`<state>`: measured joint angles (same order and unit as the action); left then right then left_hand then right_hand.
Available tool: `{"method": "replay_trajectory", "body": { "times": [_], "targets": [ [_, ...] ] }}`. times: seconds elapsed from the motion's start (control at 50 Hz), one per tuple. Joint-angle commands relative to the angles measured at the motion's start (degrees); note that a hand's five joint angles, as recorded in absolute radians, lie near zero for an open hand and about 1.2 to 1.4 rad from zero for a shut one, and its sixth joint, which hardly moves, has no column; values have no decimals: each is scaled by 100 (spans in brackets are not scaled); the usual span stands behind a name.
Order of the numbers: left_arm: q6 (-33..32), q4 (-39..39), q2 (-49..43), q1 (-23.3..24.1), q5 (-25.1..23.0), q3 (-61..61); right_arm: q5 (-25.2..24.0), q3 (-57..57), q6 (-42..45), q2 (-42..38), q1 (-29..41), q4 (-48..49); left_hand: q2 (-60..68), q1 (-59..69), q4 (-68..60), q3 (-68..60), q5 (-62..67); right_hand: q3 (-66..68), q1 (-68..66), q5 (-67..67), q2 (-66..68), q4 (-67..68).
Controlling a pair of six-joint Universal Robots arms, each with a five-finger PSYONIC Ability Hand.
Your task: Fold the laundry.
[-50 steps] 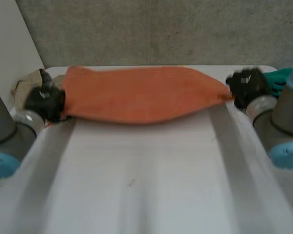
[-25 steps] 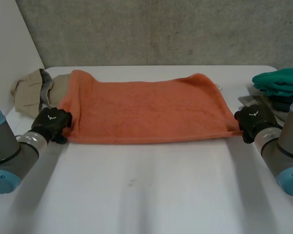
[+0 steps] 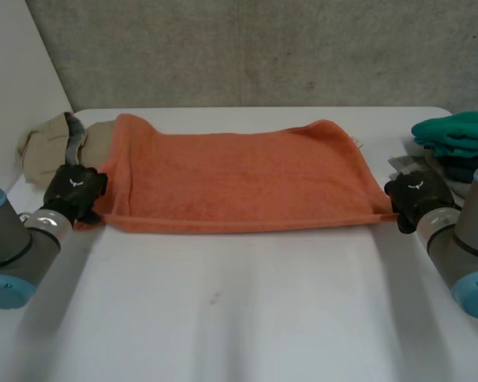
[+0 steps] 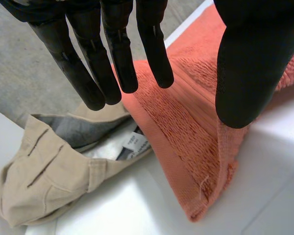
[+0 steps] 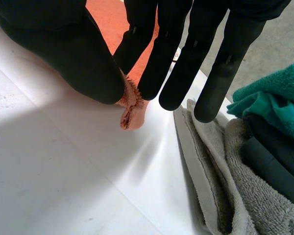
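The orange terry towel (image 3: 239, 179) lies spread flat across the white desk (image 3: 239, 318). My left robot hand (image 4: 115, 49) hangs open over its near-left corner, and my right robot hand (image 5: 73, 49) pinches the near-right corner. I'd release that one low, so the edges don't shift.

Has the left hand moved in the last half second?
Yes. The left hand has shifted slightly outward and away from the robot, closer to the beige garment, which has stayed put beside the towel.
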<state>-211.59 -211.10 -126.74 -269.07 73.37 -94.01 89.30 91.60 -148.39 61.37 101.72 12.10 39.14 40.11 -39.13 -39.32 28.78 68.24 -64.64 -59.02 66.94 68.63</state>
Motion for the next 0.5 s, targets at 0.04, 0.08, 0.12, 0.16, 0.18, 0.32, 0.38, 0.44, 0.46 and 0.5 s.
{"method": "replay_trajectory", "body": {
  "times": [0.04,0.08,0.12,0.16,0.18,0.32,0.38,0.44,0.46,0.5],
  "targets": [
    [-408,350,-176,22,-33,137,0,-72,21,-11,-64,-23,639,542,-640,-621,676,1176,-1536,-1098,1306,1137],
    [-505,446,-176,30,-42,137,9,-98,30,-11,-82,-67,739,643,-741,-722,776,1176,-1536,-1098,1306,1137],
    [-611,561,-159,22,-68,137,9,-125,47,-11,-91,-137,975,878,-976,-957,1012,1176,-1536,-1098,1306,1137],
    [-637,605,-132,13,-85,137,18,-160,39,-11,-91,-198,1677,1580,-1678,-1659,1713,1176,-1536,-1098,1306,1137],
    [-629,622,-123,4,-94,137,18,-169,38,-11,-91,-216,2048,1952,-2050,-2031,2085,1176,-1536,-1098,1306,1137],
    [-567,675,-80,-5,-60,102,27,-248,30,24,-108,-462,4086,3989,-4087,-4068,4122,1176,-1536,-1098,1306,1137],
    [-585,876,113,-14,46,15,0,-309,56,59,-125,-655,4086,3989,-4087,-4068,4122,1176,-1536,-1098,1306,1137],
    [-646,1193,412,-49,99,-161,-26,-388,178,147,-178,-962,4086,3989,-4087,-4068,4122,1176,-1536,-1098,1306,1137],
    [-768,1490,674,-66,134,-292,-61,-432,397,217,-205,-1294,4086,3989,-4087,-4068,4122,1176,-1536,-1098,1306,1137],
    [-970,1921,921,-75,195,-451,-123,-476,731,297,-249,-1787,4086,3989,-4087,-4068,4122,1176,-1536,-1098,1306,1137]
  ]
}}
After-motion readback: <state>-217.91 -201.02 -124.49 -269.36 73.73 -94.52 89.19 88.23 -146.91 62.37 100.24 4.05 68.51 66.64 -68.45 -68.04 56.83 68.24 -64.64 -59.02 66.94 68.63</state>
